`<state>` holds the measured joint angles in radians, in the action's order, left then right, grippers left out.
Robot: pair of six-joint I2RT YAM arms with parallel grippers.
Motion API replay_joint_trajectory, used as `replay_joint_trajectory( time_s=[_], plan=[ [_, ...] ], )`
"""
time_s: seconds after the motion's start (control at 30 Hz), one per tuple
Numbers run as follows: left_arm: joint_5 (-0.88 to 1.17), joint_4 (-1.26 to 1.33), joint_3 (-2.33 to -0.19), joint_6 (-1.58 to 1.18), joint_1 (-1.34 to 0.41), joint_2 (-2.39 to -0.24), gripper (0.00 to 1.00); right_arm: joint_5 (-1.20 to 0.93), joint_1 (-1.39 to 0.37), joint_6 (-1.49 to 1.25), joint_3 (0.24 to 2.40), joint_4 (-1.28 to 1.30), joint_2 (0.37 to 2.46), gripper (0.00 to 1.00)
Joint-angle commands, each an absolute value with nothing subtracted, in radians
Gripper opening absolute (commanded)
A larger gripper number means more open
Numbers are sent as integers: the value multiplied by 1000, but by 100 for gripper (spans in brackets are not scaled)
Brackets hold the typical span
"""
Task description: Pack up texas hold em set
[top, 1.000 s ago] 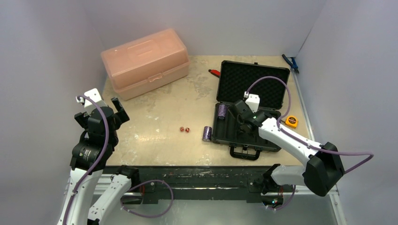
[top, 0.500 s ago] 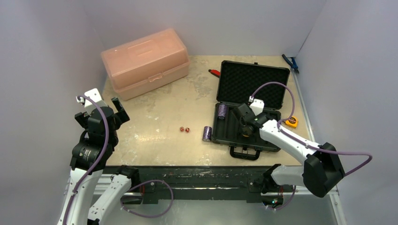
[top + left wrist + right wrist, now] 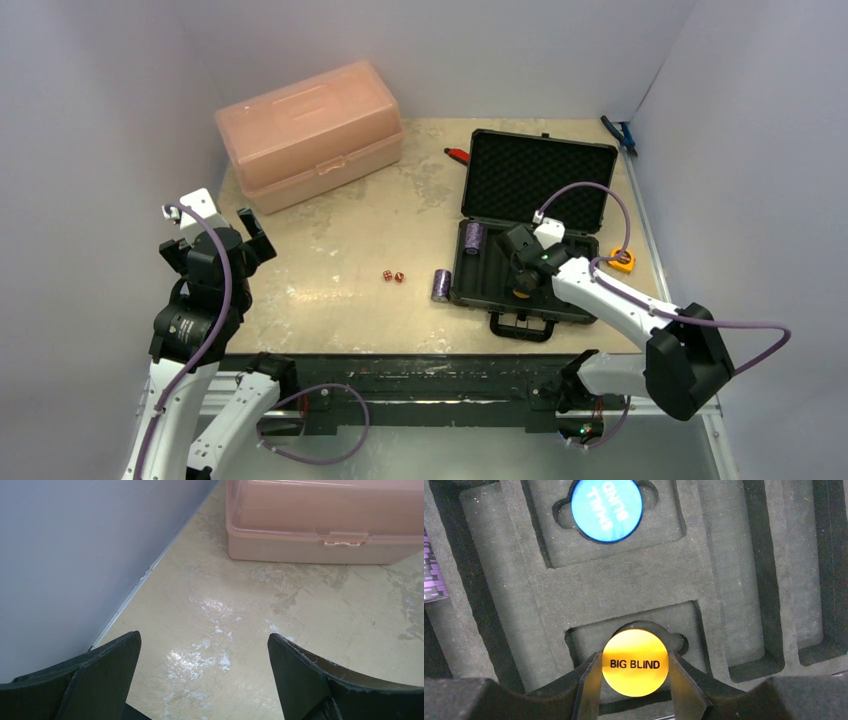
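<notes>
Seen from overhead, the left gripper (image 3: 255, 232) hangs at the table's (image 3: 330, 215) eight o'clock edge, its fingers (image 3: 107, 667) spread wide with nothing between them, above bare tabletop. At eleven o'clock sits a closed translucent pink box (image 3: 310, 130), its latch facing the left wrist camera. Two tiny red dice (image 3: 393, 276) lie side by side near the middle of the table, toward six o'clock. At their three o'clock a purple chip stack (image 3: 440, 285) lies on its side on the table, just beside the black briefcase (image 3: 530, 175), which stands open on the three o'clock side, lid raised toward twelve and handle toward six. A second purple chip stack (image 3: 474, 238) rests in a foam slot at the case's nine o'clock edge. Over the case's foam bed, the right gripper (image 3: 635, 666) is clamped on the orange disc (image 3: 635, 655), marked "BIG BLIND", a finger on each side, at a round recess. At the disc's twelve o'clock, a blue disc (image 3: 607, 508) sits in its own recess. A yellow tape measure (image 3: 621, 260) lies at the case's three o'clock.
</notes>
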<state>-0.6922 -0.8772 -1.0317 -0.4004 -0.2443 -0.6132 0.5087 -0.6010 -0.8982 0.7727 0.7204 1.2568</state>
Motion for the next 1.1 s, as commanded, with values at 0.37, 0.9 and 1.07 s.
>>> replay_joint_trajectory(
  time_s=[0.37, 0.9, 1.07],
  plan=[
    [-695, -838, -1024, -388, -239, -611, 99, 619, -585, -984, 804, 733, 1339, 0],
    [-695, -839, -1024, -388, -239, -610, 99, 606, -581, -932, 769, 623, 1285, 0],
    [-695, -838, -1024, -388, -239, -611, 98, 606, -580, -921, 746, 576, 1276, 0]
  ],
)
